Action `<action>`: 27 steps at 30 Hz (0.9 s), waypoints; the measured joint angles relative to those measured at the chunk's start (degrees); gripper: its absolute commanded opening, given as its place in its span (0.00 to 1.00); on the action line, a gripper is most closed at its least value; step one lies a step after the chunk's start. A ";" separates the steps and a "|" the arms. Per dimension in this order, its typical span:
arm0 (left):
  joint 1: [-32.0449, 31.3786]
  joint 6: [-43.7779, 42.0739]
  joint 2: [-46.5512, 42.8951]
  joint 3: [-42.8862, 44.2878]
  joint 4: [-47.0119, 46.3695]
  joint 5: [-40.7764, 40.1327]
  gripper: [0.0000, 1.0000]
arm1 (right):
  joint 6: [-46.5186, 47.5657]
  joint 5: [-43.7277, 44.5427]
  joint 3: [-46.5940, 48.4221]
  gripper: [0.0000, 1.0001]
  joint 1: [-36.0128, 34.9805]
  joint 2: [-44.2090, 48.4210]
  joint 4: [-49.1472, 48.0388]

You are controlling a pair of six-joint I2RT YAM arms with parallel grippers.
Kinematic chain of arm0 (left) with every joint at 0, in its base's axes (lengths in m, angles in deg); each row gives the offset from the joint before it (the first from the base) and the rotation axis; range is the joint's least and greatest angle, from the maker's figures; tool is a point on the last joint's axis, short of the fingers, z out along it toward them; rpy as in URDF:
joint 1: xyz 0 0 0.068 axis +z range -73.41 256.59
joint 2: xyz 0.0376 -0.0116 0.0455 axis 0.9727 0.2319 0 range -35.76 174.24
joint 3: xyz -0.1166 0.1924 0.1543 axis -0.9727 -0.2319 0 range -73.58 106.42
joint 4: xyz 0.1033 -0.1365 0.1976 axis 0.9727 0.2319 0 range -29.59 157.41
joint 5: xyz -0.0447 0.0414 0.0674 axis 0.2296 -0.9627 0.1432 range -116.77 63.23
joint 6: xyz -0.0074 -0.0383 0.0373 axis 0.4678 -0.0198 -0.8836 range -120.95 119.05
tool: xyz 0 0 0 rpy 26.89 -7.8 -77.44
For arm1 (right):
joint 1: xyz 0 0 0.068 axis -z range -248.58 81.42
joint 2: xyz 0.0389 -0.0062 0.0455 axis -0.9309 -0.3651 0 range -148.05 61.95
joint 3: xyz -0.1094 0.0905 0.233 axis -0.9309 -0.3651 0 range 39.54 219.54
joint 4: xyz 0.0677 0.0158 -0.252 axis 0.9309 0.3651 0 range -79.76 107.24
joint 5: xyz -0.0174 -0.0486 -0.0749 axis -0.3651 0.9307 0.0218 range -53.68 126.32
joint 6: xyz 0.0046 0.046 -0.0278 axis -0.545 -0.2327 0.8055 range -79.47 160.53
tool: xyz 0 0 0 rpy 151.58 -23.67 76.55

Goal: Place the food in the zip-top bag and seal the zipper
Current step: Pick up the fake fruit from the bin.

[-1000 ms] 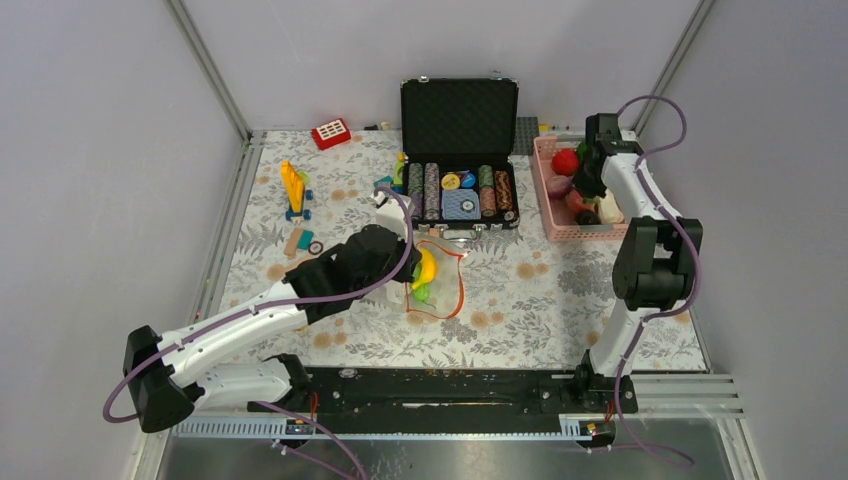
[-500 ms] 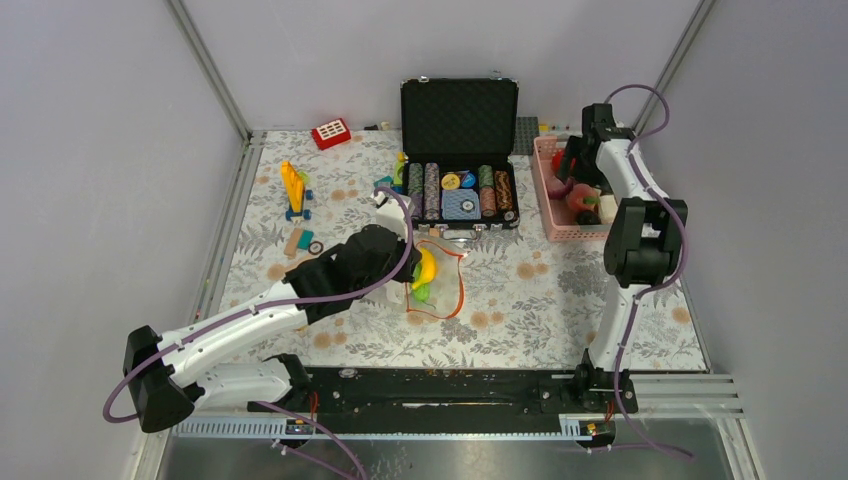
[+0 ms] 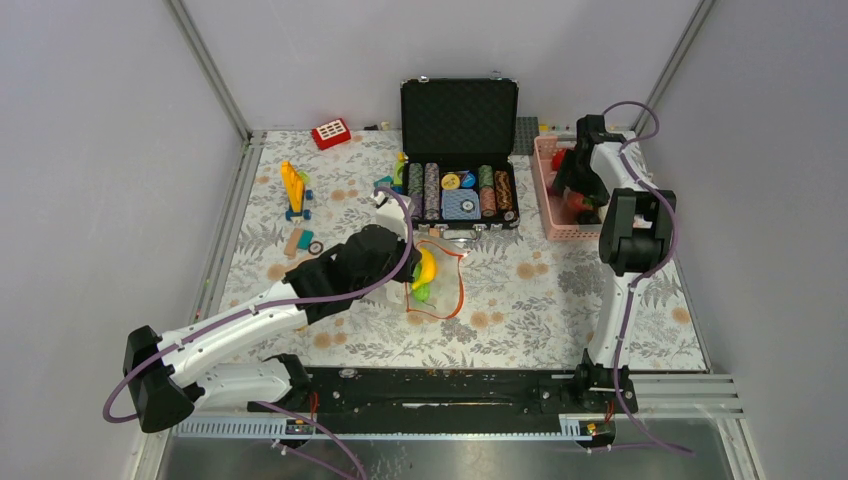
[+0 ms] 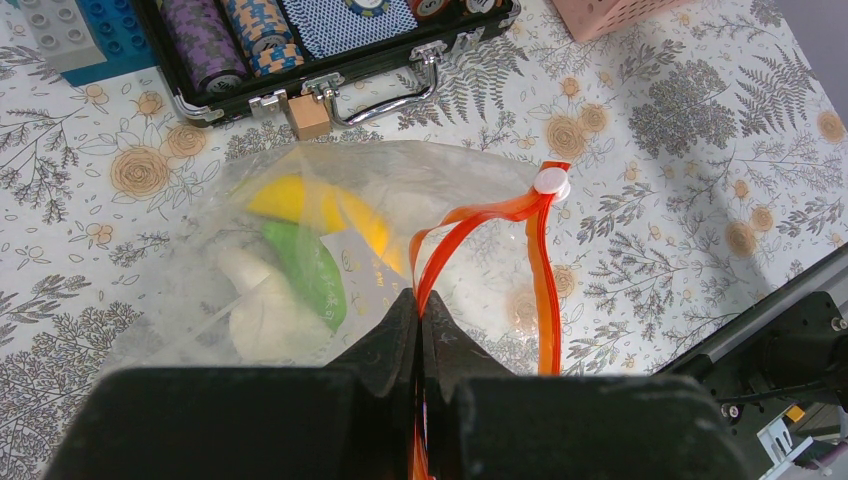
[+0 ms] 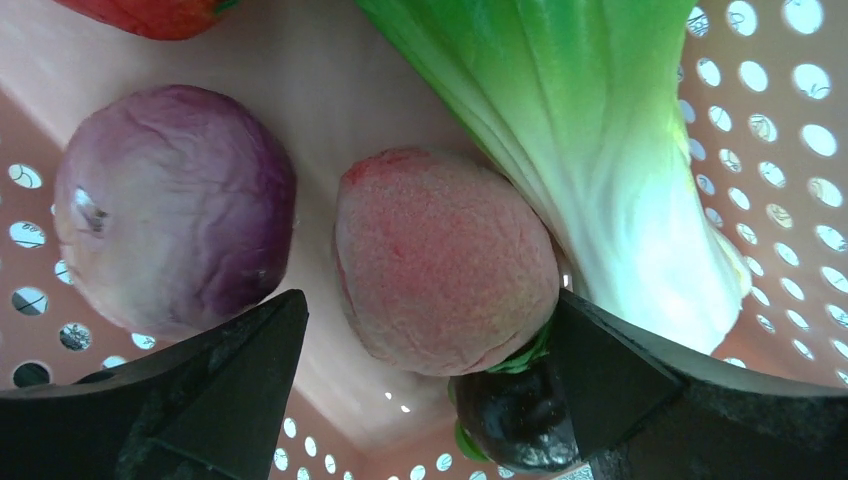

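The clear zip-top bag (image 4: 300, 200) lies on the flowered cloth with a yellow banana (image 4: 310, 200) and a green piece (image 4: 305, 265) inside. Its orange-red zipper (image 4: 545, 290) curls open. My left gripper (image 4: 420, 300) is shut on one end of that strip. My right gripper (image 5: 430, 300) is open, down inside the pink basket (image 3: 548, 215). Its fingers straddle a pink-red round fruit (image 5: 445, 260). Left of the fruit sits a purple ball (image 5: 175, 210). A green-white cabbage (image 5: 600, 150) lies to its right, and a dark piece (image 5: 510, 420) rests under it.
An open black case of poker chips (image 3: 460, 190) stands just behind the bag. A small wooden cube (image 4: 308, 115) sits by the case handle. Building blocks lie at the back left: a red one (image 3: 330, 133) and a yellow toy (image 3: 293, 190).
My right gripper opened from shut and dropped into the pink basket, its arm swinging slightly left. The left gripper and the bag have not moved.
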State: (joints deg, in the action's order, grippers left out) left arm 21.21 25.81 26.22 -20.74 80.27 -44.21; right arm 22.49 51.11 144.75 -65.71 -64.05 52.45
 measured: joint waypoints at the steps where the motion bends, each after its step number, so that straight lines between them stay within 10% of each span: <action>1: 0.00 0.00 0.00 0.00 -0.02 0.00 0.00 | -0.09 -0.55 0.00 0.95 0.15 -0.39 -0.04; 18: 0.00 0.00 0.02 0.00 -0.02 0.00 0.00 | -0.90 -1.79 0.00 0.88 0.50 -0.72 -2.43; 27: 0.00 0.00 0.15 0.00 -0.04 0.02 0.00 | -0.55 -1.79 -1.27 0.66 0.50 -0.63 -6.14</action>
State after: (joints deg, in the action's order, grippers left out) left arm 21.21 25.81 26.37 -20.74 80.22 -44.18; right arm 21.94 49.32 143.48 -65.21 -64.68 46.31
